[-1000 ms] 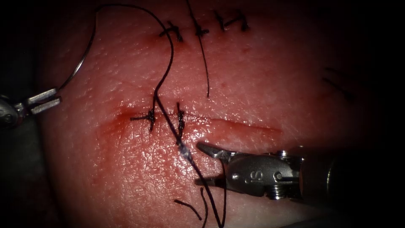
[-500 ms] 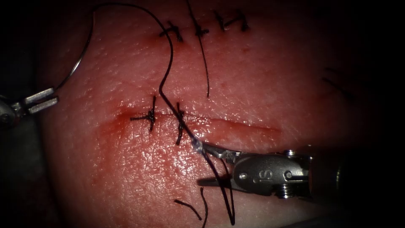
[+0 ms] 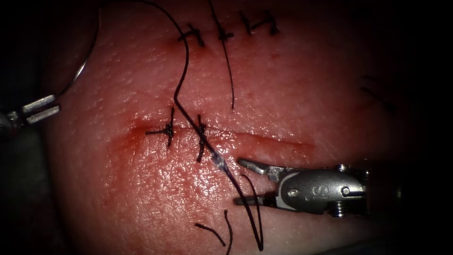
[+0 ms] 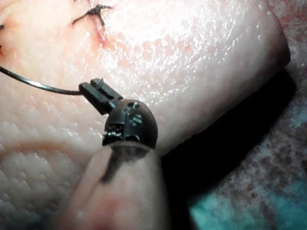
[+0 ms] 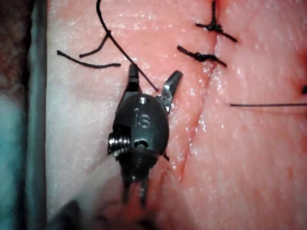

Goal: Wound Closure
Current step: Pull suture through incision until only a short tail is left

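Left gripper [image 3: 40, 109] grips needle [image 3: 87, 56] (outside tissue [image 3: 306, 94]); right gripper [image 3: 245, 182] open, empty.

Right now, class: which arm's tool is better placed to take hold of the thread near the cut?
Right, probably. The right tool is open, empty, beside the thread; the left tool holds the needle.

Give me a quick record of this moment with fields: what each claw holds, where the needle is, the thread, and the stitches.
left claw: shut on the needle at one end of its curve
right claw: open, holds nothing
needle: in the air, left of the cut, not in the tissue
thread: runs from the needle's far end down across the cut, passing left of the right claw's tips
stitches: two across the cut's left part
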Tool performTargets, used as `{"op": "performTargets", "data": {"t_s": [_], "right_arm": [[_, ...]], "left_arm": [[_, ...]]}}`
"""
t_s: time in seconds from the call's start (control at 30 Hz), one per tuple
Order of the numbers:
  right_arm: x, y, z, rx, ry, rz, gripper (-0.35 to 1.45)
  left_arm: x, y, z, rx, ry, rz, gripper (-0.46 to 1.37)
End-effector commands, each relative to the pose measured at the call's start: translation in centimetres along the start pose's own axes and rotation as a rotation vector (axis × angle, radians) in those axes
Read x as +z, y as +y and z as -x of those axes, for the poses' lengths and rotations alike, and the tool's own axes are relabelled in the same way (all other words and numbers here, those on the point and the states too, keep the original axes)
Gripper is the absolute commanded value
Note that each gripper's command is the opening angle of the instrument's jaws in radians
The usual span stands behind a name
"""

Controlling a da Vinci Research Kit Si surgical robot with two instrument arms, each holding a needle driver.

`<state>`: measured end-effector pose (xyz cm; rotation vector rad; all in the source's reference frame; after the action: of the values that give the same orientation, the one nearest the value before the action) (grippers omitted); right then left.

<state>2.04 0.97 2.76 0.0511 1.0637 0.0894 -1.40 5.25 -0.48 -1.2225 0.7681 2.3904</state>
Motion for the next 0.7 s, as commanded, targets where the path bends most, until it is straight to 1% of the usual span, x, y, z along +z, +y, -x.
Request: {"op": "performTargets", "data": {"t_s": [0.03, 0.17, 0.2, 0.23, 0.27, 0.33, 0.5, 0.63, 0.67, 0.7], "right_arm": [[0.01, 0.0, 0.02, -0.006, 0.007, 0.004, 0.51], [0.09, 0.01, 0.11, 0.009, 0.074, 0.002, 0.5], [0.12, 0.0, 0.14, 0.012, 0.09, -0.001, 0.46], [0.13, 0.0, 0.16, 0.017, 0.105, -0.003, 0.39], [0.14, 0.0, 0.18, 0.018, 0.116, -0.005, 0.37], [0.15, 0.01, 0.22, 0.012, 0.116, -0.005, 0.34], [0.12, 0.04, 0.28, 0.009, 0.111, 0.002, 0.38], [0.08, 0.07, 0.33, 0.015, 0.101, 0.014, 0.37], [0.07, 0.07, 0.34, 0.014, 0.101, 0.015, 0.34], [0.08, 0.07, 0.35, 0.02, 0.101, 0.015, 0.23]], "left_arm": [[0.0, 0.0, 0.0, 0.001, 0.0, 0.002, -0.35], [-0.01, 0.01, 0.0, 0.002, 0.0, 0.001, -0.35], [-0.01, 0.02, 0.0, 0.003, 0.0, 0.0, -0.35], [-0.01, 0.02, 0.0, 0.003, 0.0, 0.0, -0.35], [-0.01, 0.02, 0.01, 0.003, 0.0, 0.0, -0.35], [-0.02, 0.02, 0.01, 0.004, -0.002, -0.002, -0.35], [-0.04, 0.01, 0.01, 0.004, -0.003, -0.003, -0.35], [-0.04, 0.01, 0.02, 0.004, -0.003, -0.003, -0.35], [-0.04, 0.02, 0.02, 0.005, -0.004, -0.003, -0.35], [-0.04, 0.02, 0.02, 0.005, -0.004, -0.004, -0.35]]}}
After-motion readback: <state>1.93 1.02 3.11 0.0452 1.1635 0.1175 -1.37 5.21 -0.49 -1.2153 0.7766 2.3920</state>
